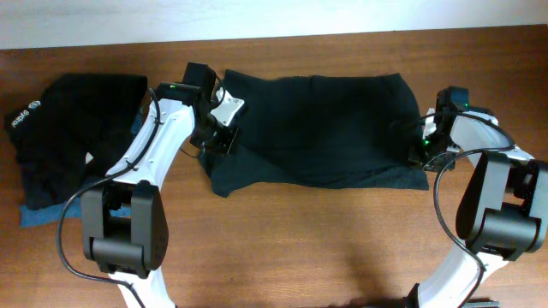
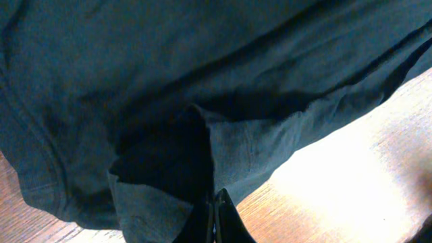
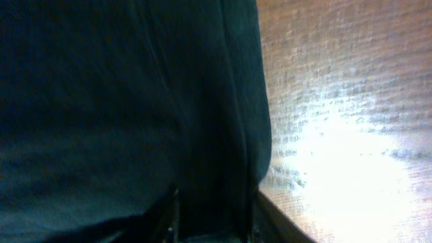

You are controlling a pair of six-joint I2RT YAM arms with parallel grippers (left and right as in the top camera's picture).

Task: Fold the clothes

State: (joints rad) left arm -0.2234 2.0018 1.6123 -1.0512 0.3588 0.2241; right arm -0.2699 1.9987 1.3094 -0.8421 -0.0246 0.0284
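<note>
T-shirt (image 1: 325,128) in black is lying spread across the middle of the table (image 1: 300,248). Your left gripper (image 2: 216,219) is pinching its left edge, jaws clenched on fabric. Your right gripper (image 1: 421,150) is sitting at the right hem, part open and not gripping. Other dark clothes (image 1: 68,137) are lying piled at the left end.

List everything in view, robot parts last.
large black fabric T-shirt: one, black, spread flat mid-table.
pile of black garments with white lettering: one heap, black, beside the left arm.
blue cloth: one, blue, peeking from under that pile.
brown wooden table: one, brown, beneath everything.
left gripper: one, black, shut on a fold at the T-shirt's left end.
right gripper: one, black, fingers astride the T-shirt's right edge; not gripping.
left arm, right arm: two, white with black joints, at either end of the T-shirt.
</note>
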